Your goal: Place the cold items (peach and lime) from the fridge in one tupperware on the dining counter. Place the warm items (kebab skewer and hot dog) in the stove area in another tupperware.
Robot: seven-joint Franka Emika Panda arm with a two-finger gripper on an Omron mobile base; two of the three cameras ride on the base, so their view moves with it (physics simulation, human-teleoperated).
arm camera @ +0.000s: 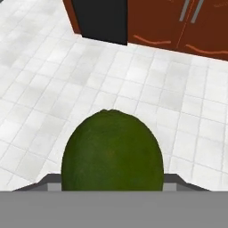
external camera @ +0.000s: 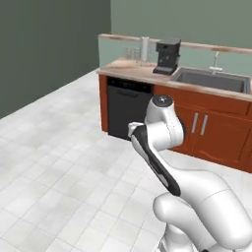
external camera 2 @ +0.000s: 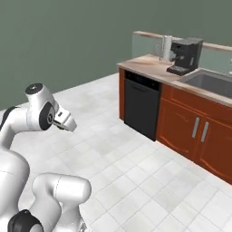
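Left base view: one arm (external camera: 167, 147) folded low over white tiled floor (external camera: 54, 162), one black dishwasher (external camera: 129, 107), one sink (external camera: 211, 79), one coffee machine (external camera: 167, 56); wide open floor to the left

Right base view: same counter run at right, open tiles between

Hand view: one lime (arm camera: 112, 151) clamped between the fingers of the gripper (arm camera: 112, 182), above bare tiles

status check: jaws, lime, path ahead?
Jaws closed on the lime, carried above white floor tiles. Ahead: black dishwasher, red-brown cabinets. Tupperware not sighted.
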